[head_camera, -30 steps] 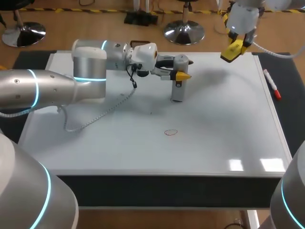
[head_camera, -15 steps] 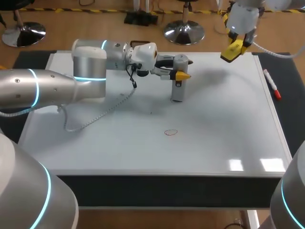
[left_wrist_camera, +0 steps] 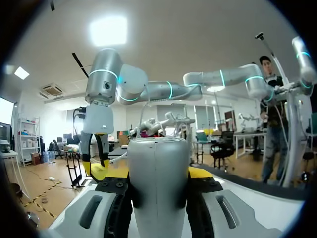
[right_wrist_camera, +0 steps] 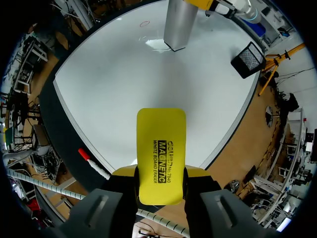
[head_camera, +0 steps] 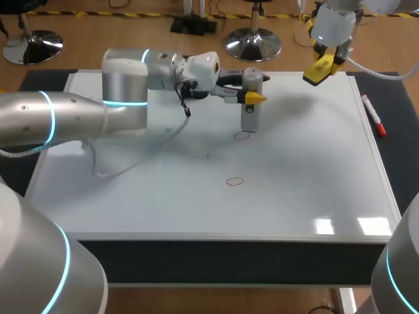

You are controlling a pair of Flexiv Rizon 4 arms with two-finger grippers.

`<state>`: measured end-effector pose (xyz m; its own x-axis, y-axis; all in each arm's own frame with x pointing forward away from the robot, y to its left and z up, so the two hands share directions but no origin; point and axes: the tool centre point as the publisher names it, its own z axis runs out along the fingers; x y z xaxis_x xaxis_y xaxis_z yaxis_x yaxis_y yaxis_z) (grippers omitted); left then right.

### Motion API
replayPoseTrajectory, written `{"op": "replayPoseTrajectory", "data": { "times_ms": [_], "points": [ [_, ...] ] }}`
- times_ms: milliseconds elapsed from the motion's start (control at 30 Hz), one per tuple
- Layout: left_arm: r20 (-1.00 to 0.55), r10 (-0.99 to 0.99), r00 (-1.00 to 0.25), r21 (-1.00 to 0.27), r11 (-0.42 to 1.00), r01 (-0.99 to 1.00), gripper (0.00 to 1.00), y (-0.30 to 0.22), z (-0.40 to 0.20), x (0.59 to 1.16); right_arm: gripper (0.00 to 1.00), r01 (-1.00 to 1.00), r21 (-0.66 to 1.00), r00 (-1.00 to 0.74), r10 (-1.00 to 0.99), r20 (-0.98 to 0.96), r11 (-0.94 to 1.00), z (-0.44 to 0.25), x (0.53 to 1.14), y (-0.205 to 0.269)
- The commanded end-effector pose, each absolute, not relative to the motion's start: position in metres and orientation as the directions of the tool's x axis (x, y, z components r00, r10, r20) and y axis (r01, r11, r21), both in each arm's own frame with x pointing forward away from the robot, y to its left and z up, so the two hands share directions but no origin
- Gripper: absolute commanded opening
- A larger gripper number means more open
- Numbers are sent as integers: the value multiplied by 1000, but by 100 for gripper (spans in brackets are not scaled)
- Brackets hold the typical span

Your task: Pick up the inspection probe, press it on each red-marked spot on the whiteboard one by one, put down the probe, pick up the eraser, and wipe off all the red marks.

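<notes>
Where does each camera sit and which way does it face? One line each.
Head: above and behind, looking down on the whiteboard; left arm and right arm show.
Left wrist: looks level across the whiteboard; the left gripper holds the probe.
Right wrist: high, looking down at the whiteboard; the right gripper holds the eraser.
Shared: all three show the probe.

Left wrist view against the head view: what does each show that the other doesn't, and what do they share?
Only the left wrist view: a close look at the probe clamped from both sides by the left gripper. Only the head view: the whiteboard with a red mark, a fainter mark below the probe, and the red marker near the right edge. Both: the probe, and the right gripper holding the yellow eraser.
</notes>
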<state>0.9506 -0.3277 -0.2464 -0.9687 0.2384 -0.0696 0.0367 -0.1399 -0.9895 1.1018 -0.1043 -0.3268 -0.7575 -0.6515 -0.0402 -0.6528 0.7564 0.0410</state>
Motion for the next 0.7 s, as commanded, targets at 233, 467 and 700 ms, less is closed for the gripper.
{"op": "replayPoseTrajectory", "data": {
  "times_ms": [233, 467, 700],
  "points": [
    [-24, 211, -977, -990, -138, -6, 0, -307, -230, 951, 0, -654, 41, -757, -653, -34, 756, -326, 1103, -105],
    [-49, 173, -984, -990, -140, 25, 0, -271, -219, 951, 0, -654, 41, -757, -653, -34, 756, -326, 1103, -105],
    [-70, 97, -993, -989, -134, 57, 0, -231, -216, 966, 0, -654, 41, -757, -653, -34, 756, -326, 1103, -105]
  ]
}}
